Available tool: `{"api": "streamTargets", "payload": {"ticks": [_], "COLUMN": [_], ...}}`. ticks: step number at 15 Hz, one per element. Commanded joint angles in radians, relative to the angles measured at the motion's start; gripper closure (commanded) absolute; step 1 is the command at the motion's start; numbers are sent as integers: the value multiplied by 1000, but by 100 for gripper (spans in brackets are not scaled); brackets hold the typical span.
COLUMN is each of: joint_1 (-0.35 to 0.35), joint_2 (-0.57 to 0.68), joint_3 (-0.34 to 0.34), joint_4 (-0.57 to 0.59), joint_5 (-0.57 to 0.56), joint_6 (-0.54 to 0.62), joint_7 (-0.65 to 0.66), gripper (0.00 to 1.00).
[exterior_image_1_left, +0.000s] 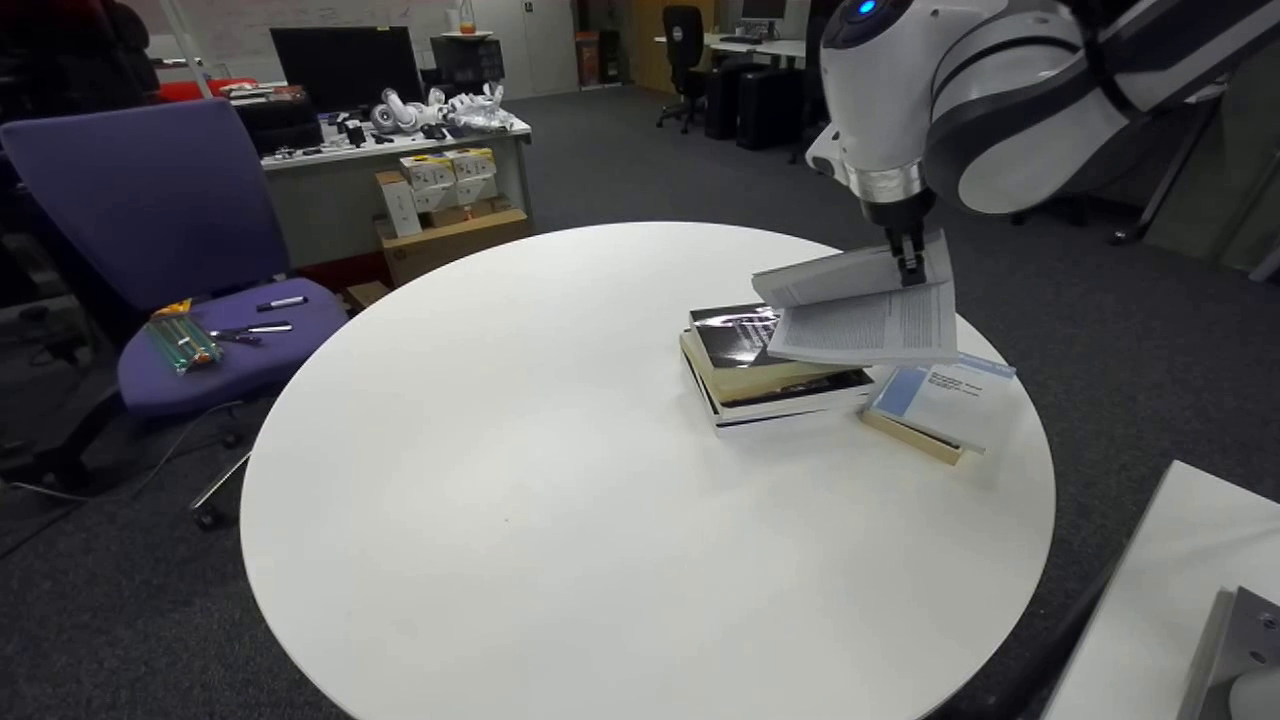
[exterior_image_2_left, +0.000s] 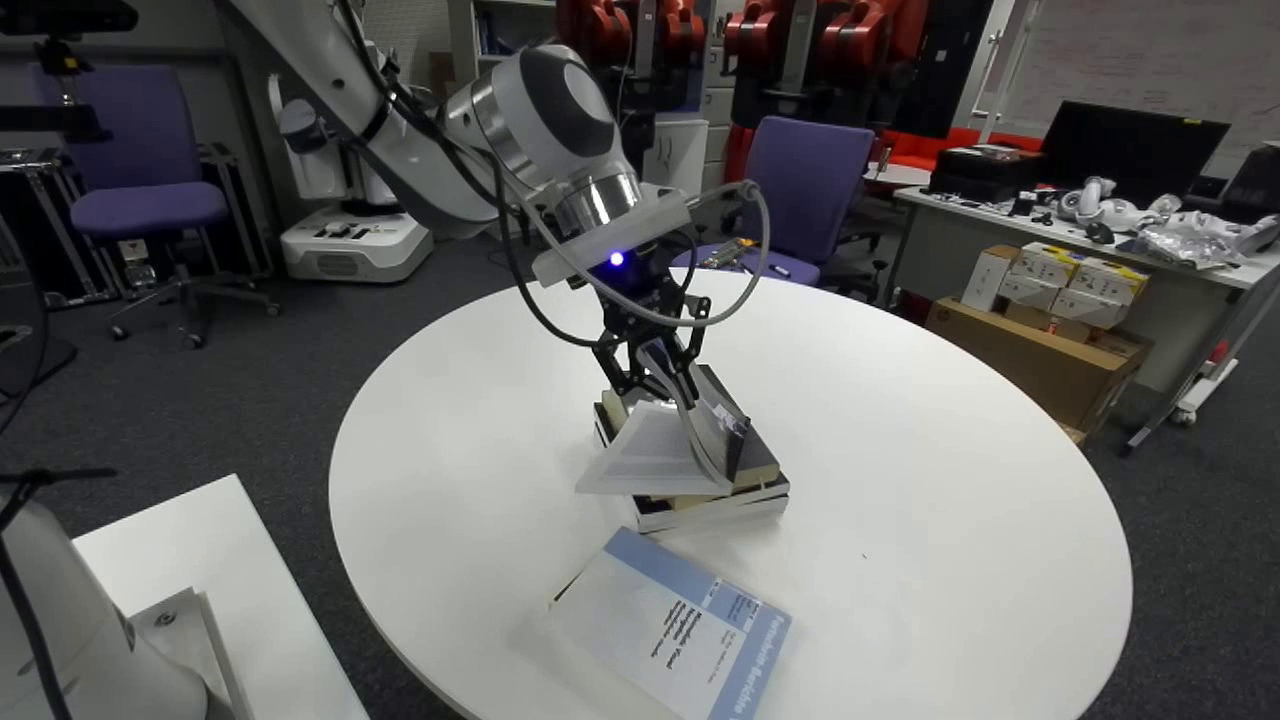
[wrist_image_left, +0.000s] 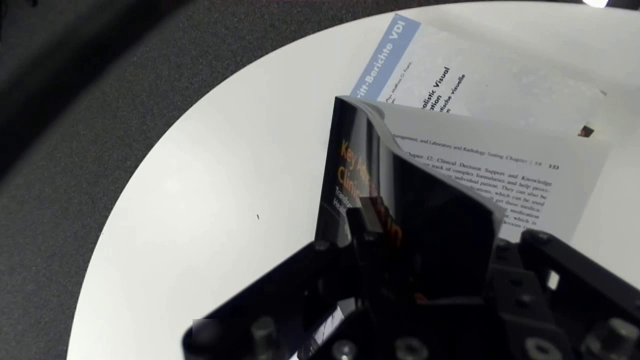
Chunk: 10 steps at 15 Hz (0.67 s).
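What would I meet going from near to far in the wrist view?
Black jaws → the open book they grip → the blue-striped book lying on the white table → the dark carpet beyond its edge.

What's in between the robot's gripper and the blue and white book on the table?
The open book that the gripper holds. In the wrist view it comes between them and hides part of the blue and white book.

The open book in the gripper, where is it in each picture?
In an exterior view: open book, upper half, right of middle.
In an exterior view: open book, just below the middle.
In the wrist view: open book, right of the middle.
Shared landmark, in all three: the blue-and-white VDI book.
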Motion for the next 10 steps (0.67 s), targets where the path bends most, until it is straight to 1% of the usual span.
{"api": "streamTargets", "payload": {"ticks": [1, 3, 5, 7, 10], "joint_1": [34, 46, 54, 59, 56], "joint_2": [29, 46, 60, 81, 112], "joint_3": [-6, -4, -5, -8, -14], "joint_4": [55, 63, 67, 76, 80], "joint_5": [-82, -127, -216, -279, -339], "joint_6": [-77, -66, -33, -8, 27], "joint_7": [-32, -18, 59, 117, 196], "gripper": [97, 97, 97, 97, 97]}}
